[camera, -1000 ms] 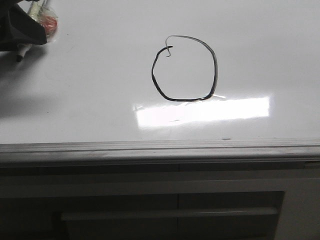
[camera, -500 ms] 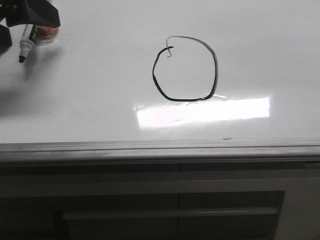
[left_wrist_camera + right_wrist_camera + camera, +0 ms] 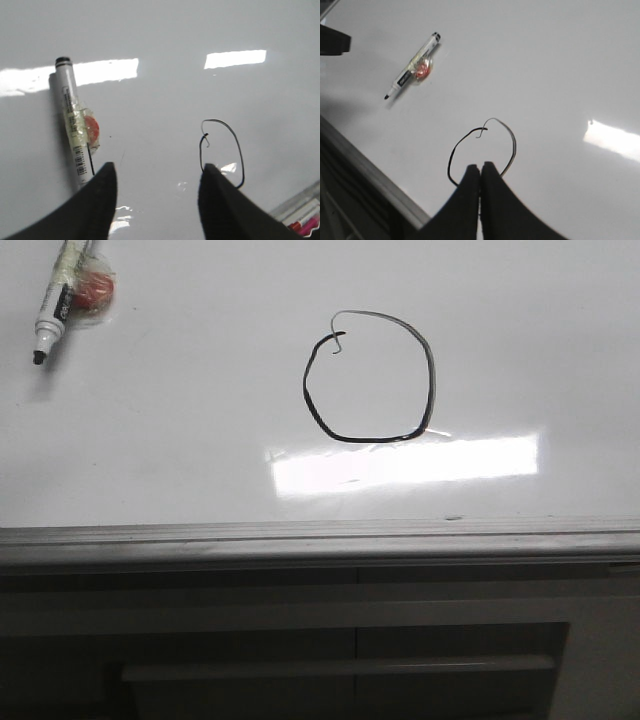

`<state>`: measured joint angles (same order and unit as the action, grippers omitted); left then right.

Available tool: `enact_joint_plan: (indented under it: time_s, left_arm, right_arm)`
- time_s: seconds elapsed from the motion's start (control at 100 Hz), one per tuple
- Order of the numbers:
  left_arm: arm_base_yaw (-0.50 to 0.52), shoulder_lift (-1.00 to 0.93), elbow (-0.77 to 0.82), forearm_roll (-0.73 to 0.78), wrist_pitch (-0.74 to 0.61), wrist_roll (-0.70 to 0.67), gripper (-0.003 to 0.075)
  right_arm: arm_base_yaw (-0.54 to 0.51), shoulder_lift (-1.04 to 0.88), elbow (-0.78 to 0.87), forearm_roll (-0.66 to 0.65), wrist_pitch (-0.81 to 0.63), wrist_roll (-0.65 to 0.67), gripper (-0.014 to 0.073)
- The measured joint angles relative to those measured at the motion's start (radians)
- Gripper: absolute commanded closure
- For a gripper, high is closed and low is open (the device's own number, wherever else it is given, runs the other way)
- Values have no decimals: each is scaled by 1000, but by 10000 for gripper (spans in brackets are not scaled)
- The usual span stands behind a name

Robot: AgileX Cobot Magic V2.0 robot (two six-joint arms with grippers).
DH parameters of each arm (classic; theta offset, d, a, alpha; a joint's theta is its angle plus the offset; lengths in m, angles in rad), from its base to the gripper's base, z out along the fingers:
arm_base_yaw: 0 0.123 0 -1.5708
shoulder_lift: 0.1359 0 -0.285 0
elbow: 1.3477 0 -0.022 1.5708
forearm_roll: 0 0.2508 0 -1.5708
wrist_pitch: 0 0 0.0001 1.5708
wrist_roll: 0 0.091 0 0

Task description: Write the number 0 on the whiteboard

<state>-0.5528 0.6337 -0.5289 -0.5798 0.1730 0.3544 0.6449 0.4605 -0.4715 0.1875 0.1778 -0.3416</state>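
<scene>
Item: the number 0 (image 3: 369,380) is sitting complete mid-whiteboard (image 3: 200,460), the marker (image 3: 74,130) is lying flat apart from it, long axis running out ahead of the left gripper (image 3: 157,175), gaping and empty; right gripper (image 3: 480,172) is hovering closed, empty.

The large glossy white whiteboard (image 3: 180,440) lies flat and mostly bare. One raised thing sits on it: a white marker pen with a black tip and a taped-on red blob (image 3: 55,302), at the upper left of the front view. The hand-drawn black loop of the number 0 (image 3: 368,380), centre frame, is flat ink. The grey ridged metal frame edge (image 3: 320,537) crosses below.
</scene>
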Motion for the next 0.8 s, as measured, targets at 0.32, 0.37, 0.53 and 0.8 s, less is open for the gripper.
enact_joint_plan:
  time_s: [0.32, 0.37, 0.53, 0.8]
  left_arm:
    - [0, -221, 0, 159, 162, 6, 740]
    - [0, -225, 0, 161, 165, 6, 740]
    - [0, -229, 0, 162, 169, 6, 740]
    - [0, -229, 0, 162, 169, 8, 740]
  right_arm:
    - [0, -69, 141, -2, -222, 0, 651]
    - [0, -69, 141, -2, -227, 0, 651]
    - [0, -69, 141, -2, -231, 0, 652]
    - [0, -69, 141, -2, -236, 0, 652]
